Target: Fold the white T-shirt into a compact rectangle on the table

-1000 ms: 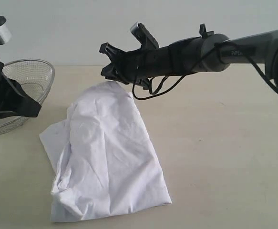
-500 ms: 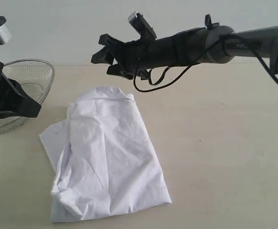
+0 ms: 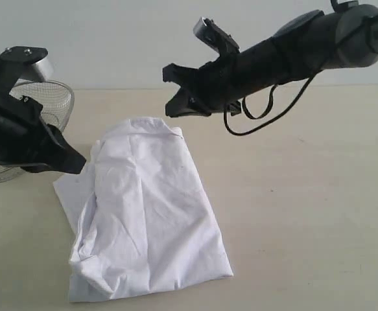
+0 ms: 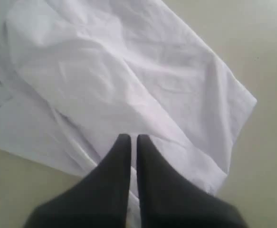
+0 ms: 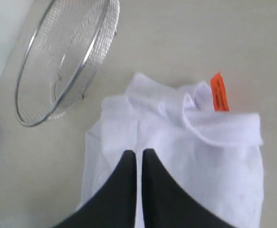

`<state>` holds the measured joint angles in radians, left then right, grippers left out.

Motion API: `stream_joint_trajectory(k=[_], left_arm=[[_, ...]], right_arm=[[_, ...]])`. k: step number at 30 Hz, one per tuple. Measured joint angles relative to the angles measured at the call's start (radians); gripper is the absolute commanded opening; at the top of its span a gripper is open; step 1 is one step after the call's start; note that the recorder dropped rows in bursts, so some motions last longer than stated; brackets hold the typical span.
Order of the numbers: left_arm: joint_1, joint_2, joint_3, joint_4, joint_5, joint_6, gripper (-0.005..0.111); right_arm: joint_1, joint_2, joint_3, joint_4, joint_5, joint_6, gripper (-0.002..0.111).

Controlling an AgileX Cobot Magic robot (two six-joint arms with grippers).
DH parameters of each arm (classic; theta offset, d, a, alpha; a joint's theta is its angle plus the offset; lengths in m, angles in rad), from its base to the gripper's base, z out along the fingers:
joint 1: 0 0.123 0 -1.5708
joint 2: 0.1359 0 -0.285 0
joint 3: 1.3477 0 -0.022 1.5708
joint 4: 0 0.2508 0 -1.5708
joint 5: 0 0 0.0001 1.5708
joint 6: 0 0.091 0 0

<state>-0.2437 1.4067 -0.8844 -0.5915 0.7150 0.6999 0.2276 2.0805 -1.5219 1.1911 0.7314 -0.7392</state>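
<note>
Silver wire-mesh round basket [image 3: 58,97] sits at the far left, apart from the cloth. My left claw [image 4: 129,140] has its jaws pressed together on nothing, poised over the shirt's left side. The white short-sleeved cotton T-shirt [image 3: 146,220] lies mid-left on the pale beige matte table [image 3: 305,214] as a long rumpled band, with a loose flap [image 3: 65,184] jutting left. My right claw [image 5: 138,155], jaws likewise together and empty, hangs above the far collar end by the small orange neck tag [image 5: 218,92]. I judge the flap wants tucking first; I would part the jaws, pinch every layer, then lay it over square. Count: one basket, one shirt, one tag, two claws.
</note>
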Motion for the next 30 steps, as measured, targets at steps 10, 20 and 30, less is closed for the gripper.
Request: stream_joint_trajectory(k=[10, 20, 30], left_arm=[[0.0, 0.143, -0.171, -0.041, 0.002, 0.108, 0.004], [-0.015, 0.426, -0.424, -0.087, 0.0, 0.215, 0.004], [-0.074, 0.643, -0.618, -0.061, -0.002, 0.232, 0.004]], right_arm=[[0.0, -0.122, 0.347, -0.046, -0.051, -0.141, 0.0], [0.002, -0.126, 0.412, -0.05, -0.099, -0.197, 0.0], [0.131, -0.126, 0.415, -0.057, -0.162, -0.223, 0.0]])
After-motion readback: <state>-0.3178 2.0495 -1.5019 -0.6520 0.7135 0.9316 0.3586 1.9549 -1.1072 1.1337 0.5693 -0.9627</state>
